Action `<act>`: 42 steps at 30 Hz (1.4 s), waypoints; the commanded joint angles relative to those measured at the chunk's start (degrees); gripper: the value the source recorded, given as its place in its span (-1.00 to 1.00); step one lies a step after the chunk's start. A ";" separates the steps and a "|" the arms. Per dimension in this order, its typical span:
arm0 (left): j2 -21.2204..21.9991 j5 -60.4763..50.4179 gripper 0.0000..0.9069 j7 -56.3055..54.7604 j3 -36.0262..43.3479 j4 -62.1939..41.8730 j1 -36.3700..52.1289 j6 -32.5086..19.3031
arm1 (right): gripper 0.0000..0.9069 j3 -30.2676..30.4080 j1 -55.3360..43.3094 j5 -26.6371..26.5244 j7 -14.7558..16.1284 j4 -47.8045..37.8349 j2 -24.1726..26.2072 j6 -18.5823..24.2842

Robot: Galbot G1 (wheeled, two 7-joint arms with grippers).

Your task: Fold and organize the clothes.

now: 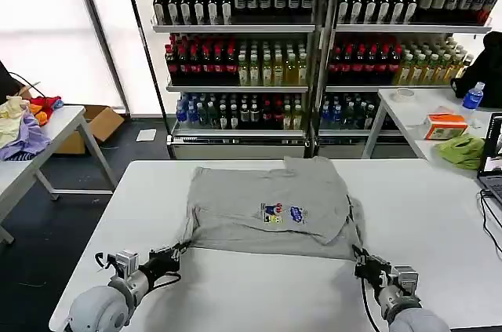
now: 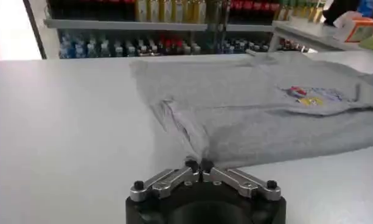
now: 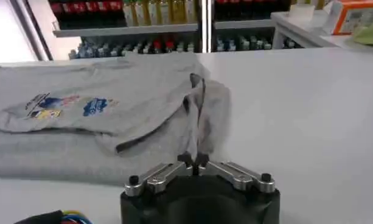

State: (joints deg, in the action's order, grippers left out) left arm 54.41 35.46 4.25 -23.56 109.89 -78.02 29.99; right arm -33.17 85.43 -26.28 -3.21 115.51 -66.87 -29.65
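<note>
A light grey T-shirt [image 1: 267, 198] lies on the white table [image 1: 235, 293], chest print [image 1: 282, 213] facing up, its upper part folded over the lower. My left gripper [image 1: 179, 252] is at the shirt's near left corner, shut on the cloth. In the left wrist view the fingertips [image 2: 199, 164] pinch a drawn-up point of the grey T-shirt [image 2: 265, 115]. My right gripper [image 1: 359, 255] is at the near right corner, also shut on the cloth. The right wrist view has the closed tips [image 3: 193, 159] against a bunched edge of the T-shirt [image 3: 113, 122].
Drink shelves [image 1: 314, 49] stand behind the table. A side table at left holds lilac, yellow and red garments [image 1: 23, 124]; a cardboard box [image 1: 98, 124] sits on the floor. The right table carries an orange box [image 1: 445, 125], a green cloth [image 1: 463, 150] and a laptop [image 1: 494, 163].
</note>
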 commanded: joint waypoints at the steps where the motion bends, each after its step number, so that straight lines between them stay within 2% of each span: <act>1: 0.47 0.19 -0.98 -0.06 -5.32 4.79 -9.24 0.22 | -1.00 -0.01 2.46 -0.47 0.29 2.31 1.63 1.12; 12: 0.96 -1.93 -1.00 0.63 -17.94 18.09 -29.26 0.66 | -1.00 -3.80 12.06 -3.31 1.77 9.44 5.83 1.33; 16: 1.27 -2.95 -0.91 1.41 -19.36 19.93 -33.62 0.69 | -1.00 -4.68 17.25 -3.50 1.72 12.58 5.88 1.00; 17: 1.41 -2.93 1.00 1.38 -19.42 20.23 -34.02 0.80 | 0.40 -4.79 18.51 -3.36 1.90 13.22 5.76 0.54; 18: 1.57 -2.99 1.00 1.35 -19.56 20.48 -34.14 0.91 | 1.00 -4.83 19.65 -3.32 1.97 14.00 5.72 0.37; 21: 2.08 -4.83 1.00 1.25 -19.79 20.81 -33.05 2.63 | 1.00 -4.28 20.75 -3.47 -0.68 15.65 4.63 -1.55; 29: 1.32 -4.10 1.00 0.93 -23.13 19.30 -28.84 3.05 | 1.00 -4.69 21.44 -4.12 0.75 16.99 4.23 -1.24; 35: 1.17 -1.60 1.00 1.94 -30.13 21.48 -28.72 3.12 | 1.00 -12.00 18.30 -10.35 1.32 16.46 6.38 -0.71; 38: -0.46 0.84 1.00 2.63 -32.78 20.91 -23.95 3.13 | 1.00 -14.44 11.61 -13.79 2.76 14.41 9.78 -0.13; 42: -3.35 2.43 1.00 4.96 -28.98 14.59 -14.56 3.08 | 1.00 -10.83 -2.31 -14.30 7.45 5.26 14.20 1.20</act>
State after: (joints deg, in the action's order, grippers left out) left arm 53.18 35.01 7.62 -50.33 127.67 -100.47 32.85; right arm -41.73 91.13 -37.30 2.38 124.35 -56.26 -29.26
